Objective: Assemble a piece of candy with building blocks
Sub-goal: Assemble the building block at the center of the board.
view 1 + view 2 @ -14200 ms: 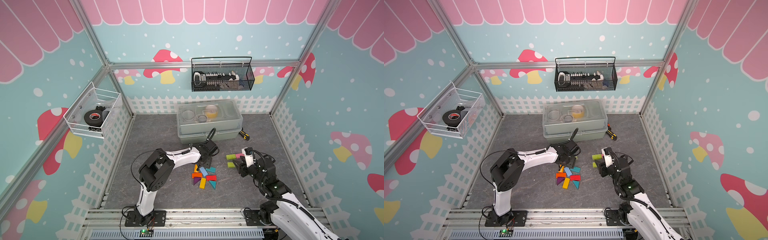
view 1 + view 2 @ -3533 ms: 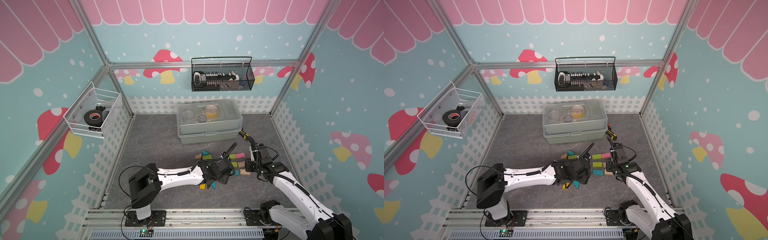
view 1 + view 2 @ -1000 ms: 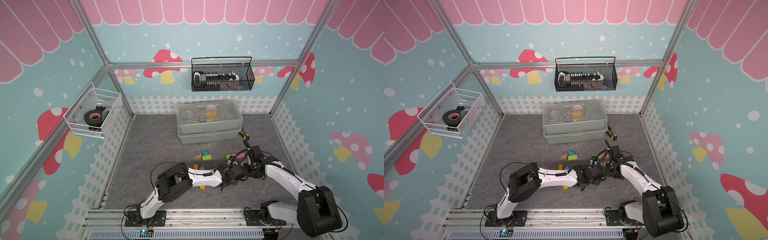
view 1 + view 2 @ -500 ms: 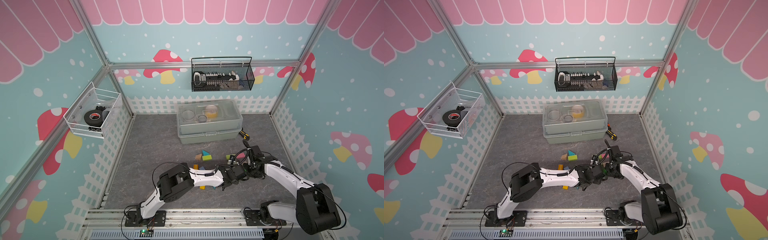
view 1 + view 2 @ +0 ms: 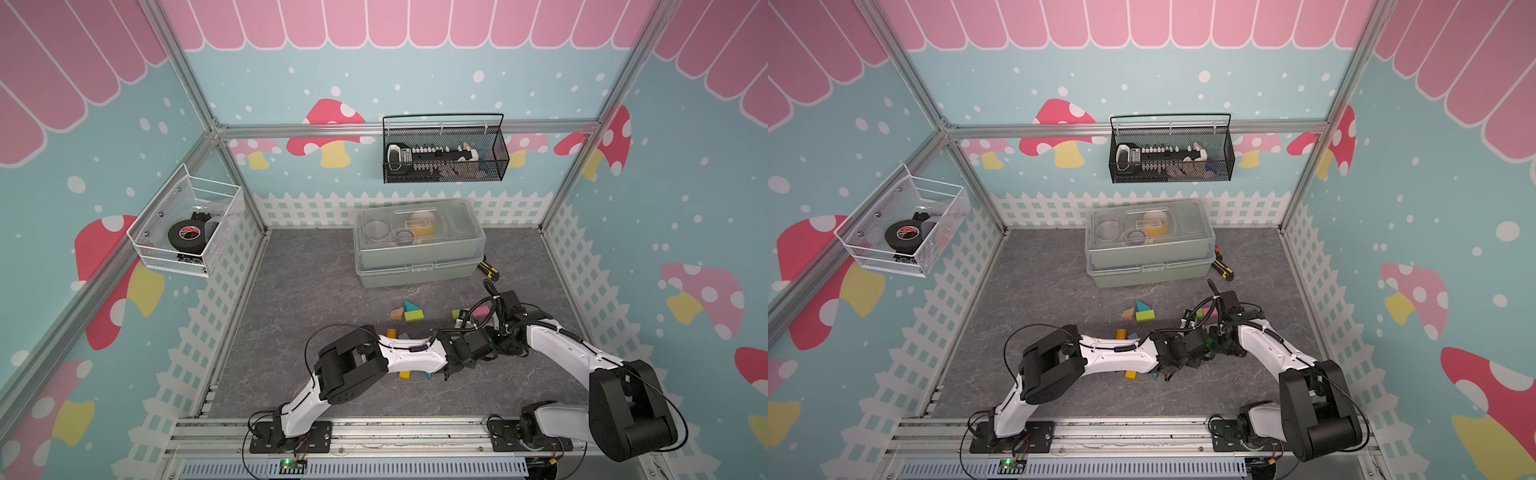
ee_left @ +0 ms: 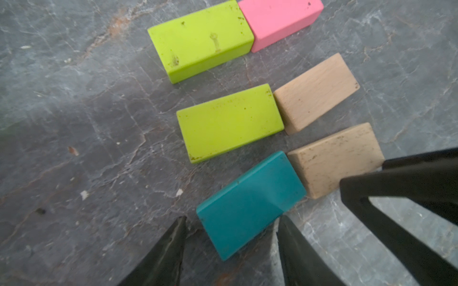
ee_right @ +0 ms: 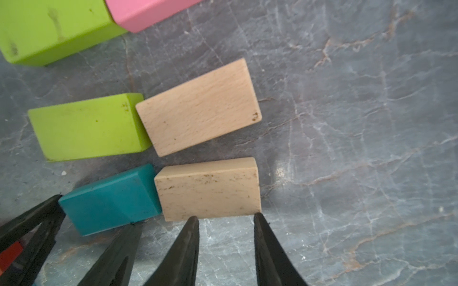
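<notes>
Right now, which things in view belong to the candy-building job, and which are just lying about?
Job: teal block, tan blocks, lime blocks, pink block, separate green block.
Lying about: storage box, yellow-black tool, tape roll, black mesh basket.

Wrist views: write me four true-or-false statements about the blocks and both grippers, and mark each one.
1. The pink block touches a lime green block. True.
2. The left gripper straddles the teal block. True.
3. The right gripper holds a tan block up off the table. False: its open fingertips only meet the block's edge, and the block lies flat on the table.
4. The block end to end with the teal block is pink. False: it is that tan block.
</notes>
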Robot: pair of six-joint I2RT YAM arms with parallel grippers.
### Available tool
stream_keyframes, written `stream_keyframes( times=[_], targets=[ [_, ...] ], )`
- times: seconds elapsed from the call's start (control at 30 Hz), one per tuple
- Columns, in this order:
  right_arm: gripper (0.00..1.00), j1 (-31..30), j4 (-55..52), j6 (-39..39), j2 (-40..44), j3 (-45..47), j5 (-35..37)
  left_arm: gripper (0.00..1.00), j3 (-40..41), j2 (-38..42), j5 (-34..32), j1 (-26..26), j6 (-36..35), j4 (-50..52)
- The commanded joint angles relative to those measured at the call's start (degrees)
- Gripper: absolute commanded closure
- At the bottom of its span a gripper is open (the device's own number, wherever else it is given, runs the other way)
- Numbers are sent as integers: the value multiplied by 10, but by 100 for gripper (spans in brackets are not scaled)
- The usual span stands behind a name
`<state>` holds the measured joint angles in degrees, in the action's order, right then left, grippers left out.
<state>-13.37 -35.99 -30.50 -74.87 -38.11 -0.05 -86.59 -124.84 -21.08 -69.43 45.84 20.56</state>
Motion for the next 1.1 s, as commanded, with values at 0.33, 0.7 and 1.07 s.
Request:
stream_keyframes(
  times=[0.33,0.7,1.07],
  targets=[
    [58,-2,-24,-3,-17,3,3,42,3,-13,24,15,-64,-29],
    [60,-2,-21,2,-37,0,7,43,3,-15,53,21,-92,-39],
    [58,-2,-30,-3,15,-3,13,37,26,20,55,30,-122,-39]
  ],
)
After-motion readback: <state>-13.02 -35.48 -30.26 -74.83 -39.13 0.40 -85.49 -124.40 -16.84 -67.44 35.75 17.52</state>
